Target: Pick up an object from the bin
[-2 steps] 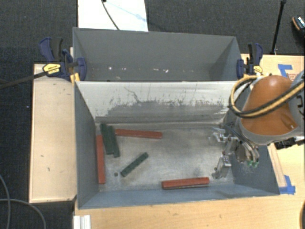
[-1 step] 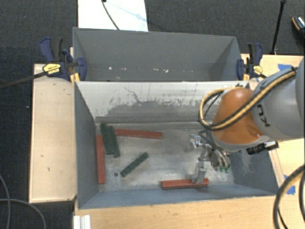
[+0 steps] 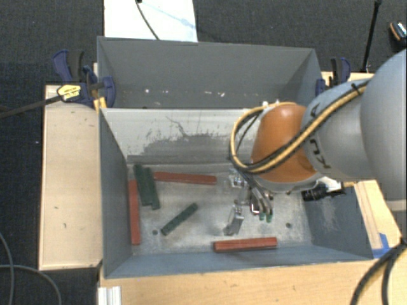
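**Grey metal bin, scuffed and dusty**

Scratched grey metal sloped down to the floor of the bin [image 3: 114, 170], where straight, flat-sided sticks lay apart. My gripper [image 3: 247, 213] hung right of centre, near the front red stick [image 3: 245, 244] by the near wall. I could not tell whether my jaws were open or closed. To the left lay a back red stick [image 3: 184, 178], a side red stick [image 3: 134, 211], a thick green stick [image 3: 147, 186] and a thin green stick [image 3: 179, 218].

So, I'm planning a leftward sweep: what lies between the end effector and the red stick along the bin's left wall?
One slanted dark green bar lies between them, seen in the camera view.
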### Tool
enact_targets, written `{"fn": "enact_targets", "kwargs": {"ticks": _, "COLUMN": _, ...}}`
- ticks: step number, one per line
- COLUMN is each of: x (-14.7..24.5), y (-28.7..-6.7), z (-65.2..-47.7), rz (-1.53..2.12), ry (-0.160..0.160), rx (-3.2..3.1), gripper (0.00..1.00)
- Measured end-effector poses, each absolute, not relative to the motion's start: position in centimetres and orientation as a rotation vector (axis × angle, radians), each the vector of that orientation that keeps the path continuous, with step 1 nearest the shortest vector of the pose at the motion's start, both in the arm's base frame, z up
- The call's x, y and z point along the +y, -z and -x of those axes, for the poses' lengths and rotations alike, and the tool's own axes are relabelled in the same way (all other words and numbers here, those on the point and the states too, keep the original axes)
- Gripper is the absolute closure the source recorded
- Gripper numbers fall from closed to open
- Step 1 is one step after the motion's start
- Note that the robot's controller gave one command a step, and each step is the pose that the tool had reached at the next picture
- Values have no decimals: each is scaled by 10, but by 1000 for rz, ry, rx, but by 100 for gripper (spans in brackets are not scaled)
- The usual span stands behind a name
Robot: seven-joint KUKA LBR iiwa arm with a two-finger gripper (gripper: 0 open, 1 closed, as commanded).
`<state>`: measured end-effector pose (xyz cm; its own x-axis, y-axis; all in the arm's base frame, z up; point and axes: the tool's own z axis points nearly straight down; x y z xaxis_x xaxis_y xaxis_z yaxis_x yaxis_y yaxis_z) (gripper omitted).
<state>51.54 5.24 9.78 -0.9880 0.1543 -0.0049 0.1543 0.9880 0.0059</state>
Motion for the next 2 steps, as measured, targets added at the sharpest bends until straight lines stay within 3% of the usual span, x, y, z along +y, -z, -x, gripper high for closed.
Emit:
{"fn": "enact_targets", "kwargs": {"ticks": 1, "x": -5, "y": -171, "z": -502, "rz": 341, "ry": 3, "rx": 3116, "gripper": 0}}
{"fn": "enact_targets", "kwargs": {"ticks": 2, "x": 46, "y": -121, "z": -521, "rz": 350, "ry": -5, "rx": 3123, "gripper": 0}}
